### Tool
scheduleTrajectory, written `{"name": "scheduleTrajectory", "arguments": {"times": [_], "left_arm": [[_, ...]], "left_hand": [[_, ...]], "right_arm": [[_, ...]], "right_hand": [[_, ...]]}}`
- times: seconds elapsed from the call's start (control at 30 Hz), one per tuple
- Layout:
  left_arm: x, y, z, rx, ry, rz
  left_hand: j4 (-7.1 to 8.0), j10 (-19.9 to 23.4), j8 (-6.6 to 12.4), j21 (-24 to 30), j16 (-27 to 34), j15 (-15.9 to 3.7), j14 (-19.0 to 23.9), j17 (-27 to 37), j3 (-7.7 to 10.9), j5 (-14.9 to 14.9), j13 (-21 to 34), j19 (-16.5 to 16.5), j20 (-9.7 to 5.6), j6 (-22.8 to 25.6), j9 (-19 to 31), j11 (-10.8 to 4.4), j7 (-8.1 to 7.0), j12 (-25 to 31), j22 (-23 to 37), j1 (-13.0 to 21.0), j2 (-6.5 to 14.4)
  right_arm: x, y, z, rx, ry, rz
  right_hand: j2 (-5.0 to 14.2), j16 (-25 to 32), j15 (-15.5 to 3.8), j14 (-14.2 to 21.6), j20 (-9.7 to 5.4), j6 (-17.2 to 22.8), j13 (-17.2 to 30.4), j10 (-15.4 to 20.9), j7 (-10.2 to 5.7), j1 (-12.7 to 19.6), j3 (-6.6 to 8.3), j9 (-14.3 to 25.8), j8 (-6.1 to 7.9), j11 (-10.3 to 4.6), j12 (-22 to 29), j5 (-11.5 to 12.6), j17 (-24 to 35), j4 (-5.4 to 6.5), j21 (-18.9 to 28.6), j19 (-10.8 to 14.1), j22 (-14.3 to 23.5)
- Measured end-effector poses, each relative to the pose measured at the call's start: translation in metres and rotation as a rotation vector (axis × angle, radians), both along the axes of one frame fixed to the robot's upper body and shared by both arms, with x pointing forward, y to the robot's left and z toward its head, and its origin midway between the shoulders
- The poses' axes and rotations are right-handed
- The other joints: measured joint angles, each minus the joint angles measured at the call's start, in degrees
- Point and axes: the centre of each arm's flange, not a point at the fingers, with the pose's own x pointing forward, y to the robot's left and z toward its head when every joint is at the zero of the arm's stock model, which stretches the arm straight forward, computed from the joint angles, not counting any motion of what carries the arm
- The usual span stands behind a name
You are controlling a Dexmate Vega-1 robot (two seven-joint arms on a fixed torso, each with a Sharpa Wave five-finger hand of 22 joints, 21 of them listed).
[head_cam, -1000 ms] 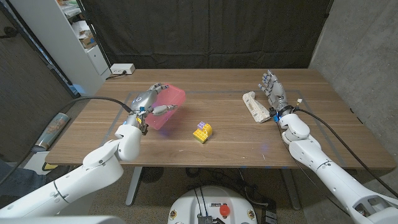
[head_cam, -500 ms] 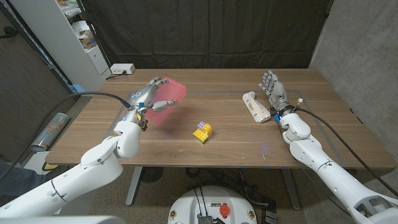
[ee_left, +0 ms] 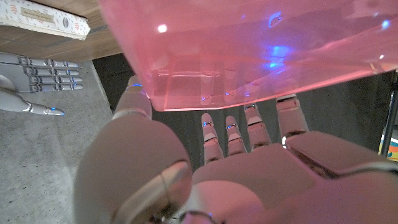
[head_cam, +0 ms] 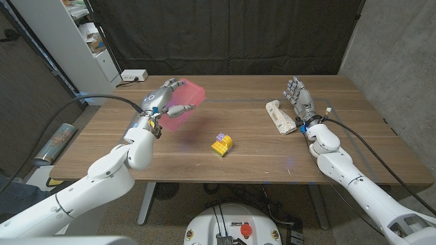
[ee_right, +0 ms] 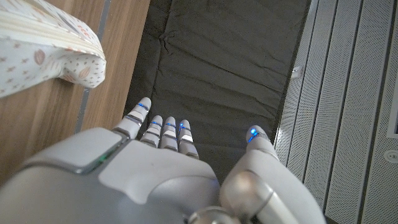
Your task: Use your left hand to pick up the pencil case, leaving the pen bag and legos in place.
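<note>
Pencil case point(head_cam: 184, 110), pink and translucent, is gripped by the left hand point(head_cam: 162, 103) and is held up off the wooden table point(head_cam: 245, 146) over its left part; in the left wrist view the case point(ee_left: 249, 50) is seen lying across the fingers point(ee_left: 214, 140). The right hand point(head_cam: 298, 96) is held open at the table's right side, fingers apart and extended, with nothing in it, just beside the pale patterned pen bag point(head_cam: 280, 116). A yellow and purple lego block point(head_cam: 221, 143) is seen near the table's middle, well apart from both hands. A black curtain point(head_cam: 225, 34) is hung behind the table, a white shelf unit point(head_cam: 82, 41) stands at the far left, and a white power strip point(head_cam: 133, 75) is seen at the far left corner.
</note>
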Motion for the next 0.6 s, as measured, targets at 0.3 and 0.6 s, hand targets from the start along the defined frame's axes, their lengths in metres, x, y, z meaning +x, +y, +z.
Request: {"name": "scheduleTrajectory", "arguments": {"times": [0.3,0.6], "left_arm": [[-0.004,-0.003,0.011,0.015,-0.026,0.002],[-0.004,-0.002,0.015,0.017,-0.031,0.001]], "left_hand": [[0.0,0.0,0.0,0.0,0.0,0.01,0.0,0.3,0.0,0.0,0.0,0.0,0.0,0.0,0.0,0.0,0.0,0.0,0.0,0.1,-0.1],[-0.04,0.0,0.0,-0.1,0.0,0.11,-0.1,0.3,0.03,0.4,0.0,0.0,0.01,0.0,0.0,0.0,0.0,0.0,0.3,0.1,-0.1]], "right_arm": [[0.002,0.001,0.0,0.0,0.004,0.0],[0.004,0.003,0.0,-0.001,0.006,0.001]], "right_hand": [[0.0,0.0,-0.02,0.0,0.0,0.0,0.0,0.0,0.0,0.0,0.0,0.0,0.0,0.0,0.0,0.0,0.0,0.0,0.0,0.0,0.0],[0.0,0.0,-0.02,0.0,0.29,0.0,0.0,0.0,0.0,0.0,-0.25,0.0,0.0,0.0,0.0,0.0,0.0,-0.25,0.0,0.3,0.0]]}}
